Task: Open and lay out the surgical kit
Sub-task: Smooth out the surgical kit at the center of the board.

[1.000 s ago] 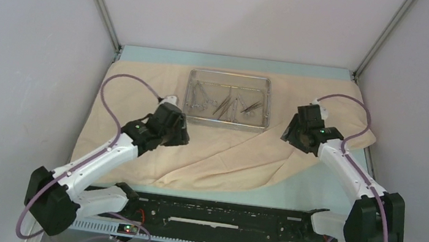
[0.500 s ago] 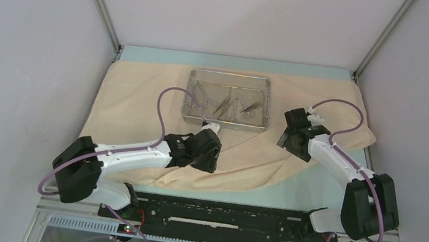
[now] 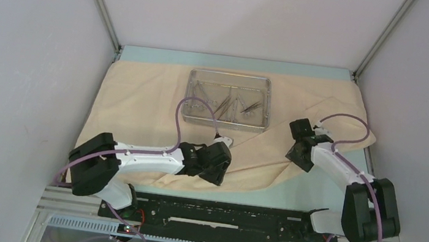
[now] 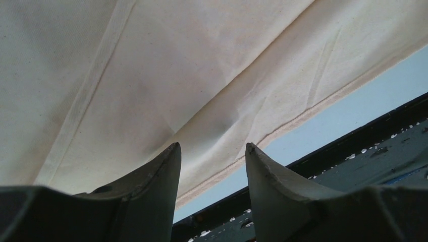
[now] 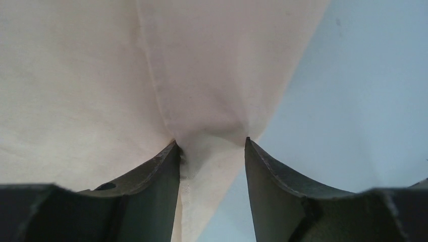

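Claws both apart: left claw (image 4: 212,151) over near hem of cloth wrap (image 3: 140,99), right claw (image 5: 212,143) straddling puckered fold beside counter (image 3: 290,189).

Cloth wrap (image 3: 140,99) plain beige; mesh tray (image 3: 224,123) silver; table (image 3: 237,63) pale blue.

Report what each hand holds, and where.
Left hand: nothing, open over the near hem of the cloth wrap. Right hand: straddles a puckered fold at the wrap's near edge; grip cannot be told.
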